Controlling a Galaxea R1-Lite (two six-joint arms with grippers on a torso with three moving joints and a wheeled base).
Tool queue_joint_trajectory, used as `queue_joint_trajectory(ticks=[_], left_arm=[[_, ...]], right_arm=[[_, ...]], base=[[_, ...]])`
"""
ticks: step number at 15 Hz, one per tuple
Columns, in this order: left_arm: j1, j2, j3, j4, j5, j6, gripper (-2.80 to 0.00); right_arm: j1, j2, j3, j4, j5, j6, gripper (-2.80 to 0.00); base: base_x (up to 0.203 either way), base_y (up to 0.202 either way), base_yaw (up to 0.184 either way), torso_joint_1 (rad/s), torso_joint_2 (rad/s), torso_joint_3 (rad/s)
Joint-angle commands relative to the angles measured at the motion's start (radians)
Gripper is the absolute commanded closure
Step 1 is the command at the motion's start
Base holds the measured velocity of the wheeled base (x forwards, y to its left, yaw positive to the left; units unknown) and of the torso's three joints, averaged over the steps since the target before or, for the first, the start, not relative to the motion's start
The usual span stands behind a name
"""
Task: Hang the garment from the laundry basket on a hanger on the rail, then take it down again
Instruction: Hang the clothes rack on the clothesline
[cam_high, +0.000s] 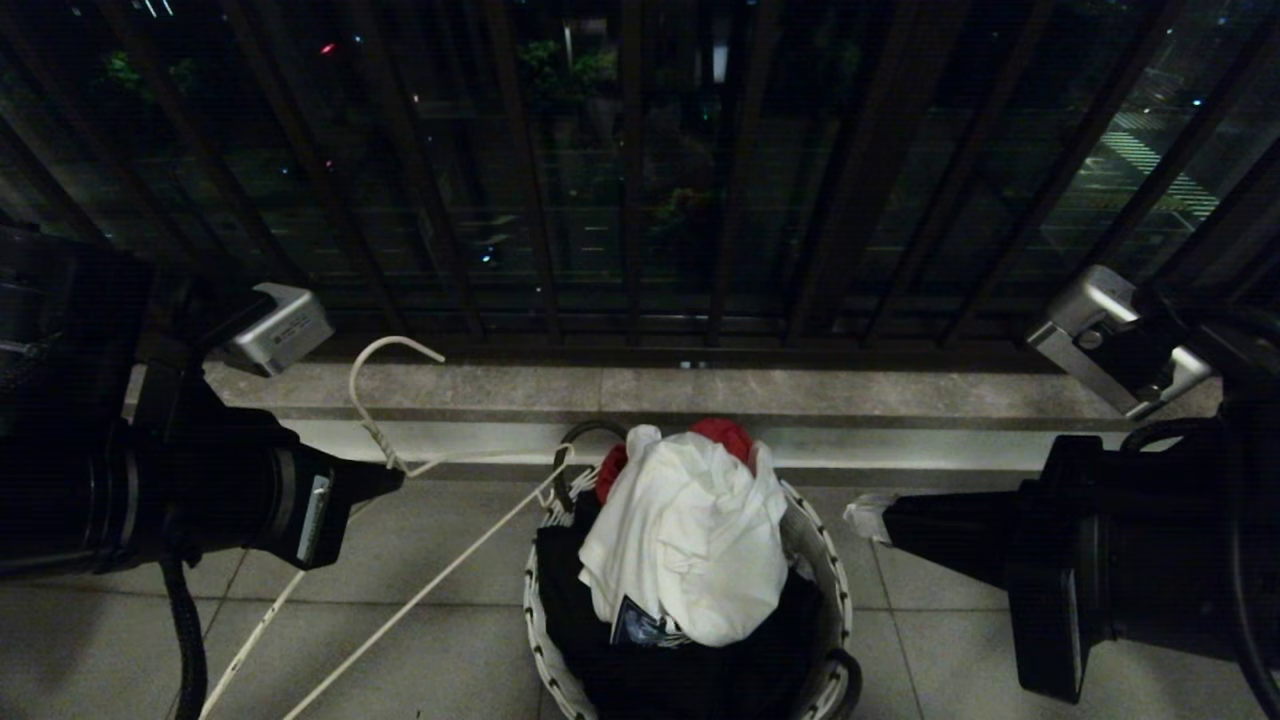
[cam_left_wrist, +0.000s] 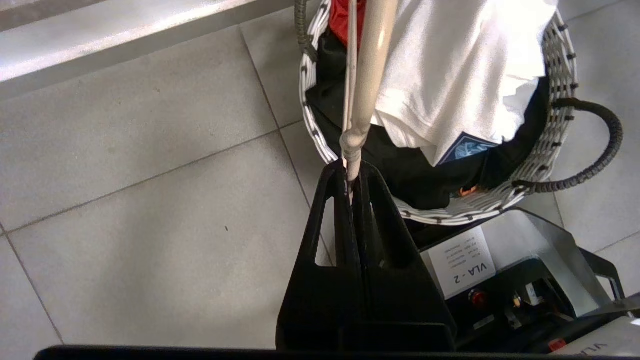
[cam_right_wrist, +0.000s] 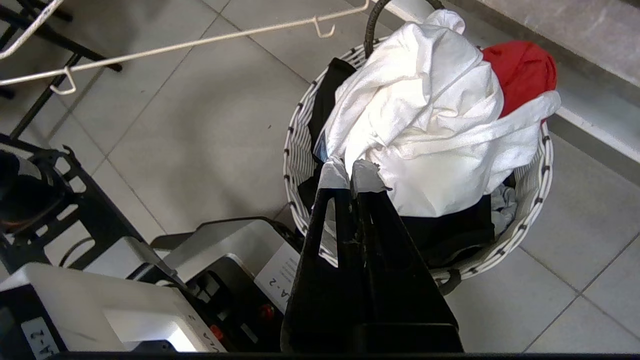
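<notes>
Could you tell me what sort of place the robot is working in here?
Probably a balcony or window-side laundry spot at night: dark window railing with city lights beyond, a tiled floor, and a laundry basket of clothes.

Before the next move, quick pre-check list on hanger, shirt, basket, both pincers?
1. Left pincer shut on the white wire hanger at its twisted neck: ok.
2. Right pincer shut, nothing held, beside the basket: ok.
3. White T-shirt lies bunched on top in the laundry basket, unobstructed: ok.
4. Red cloth and black garment lie under the T-shirt; risk of dragging them: cannot tell.
5. Collar opening located for the hanger: not ok, shirt crumpled.
6. Clothes rail in view: not ok.
</notes>
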Motion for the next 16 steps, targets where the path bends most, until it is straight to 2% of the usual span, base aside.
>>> queue_joint_trajectory(ticks=[1,9,13,16], left_arm=[[-0.002,-0.018,-0.003,0.002,0.001,0.001,0.0],[-0.002,-0.02,-0.007,0.0,0.01,0.003,0.0],[-0.002,-0.022,-0.005,0.001,0.01,0.004,0.0],[-0.002,-0.026,-0.005,0.001,0.01,0.004,0.0]], right_arm=[[0.001,-0.01,0.001,0.0,0.0,-0.002,0.0],[-0.001,-0.038,0.016,-0.006,0.003,-0.019,0.0],[-0.001,-0.05,0.022,-0.006,0.002,-0.041,0.0],[-0.001,-0.058,0.024,-0.006,0.002,-0.044,0.0]], base=[[0.0,0.0,0.0,0.0,0.0,0.0],[0.0,0.0,0.0,0.0,-0.01,-0.011],[0.0,0.0,0.0,0.045,-0.24,-0.297],[0.0,0.0,0.0,0.08,-0.55,-0.33]])
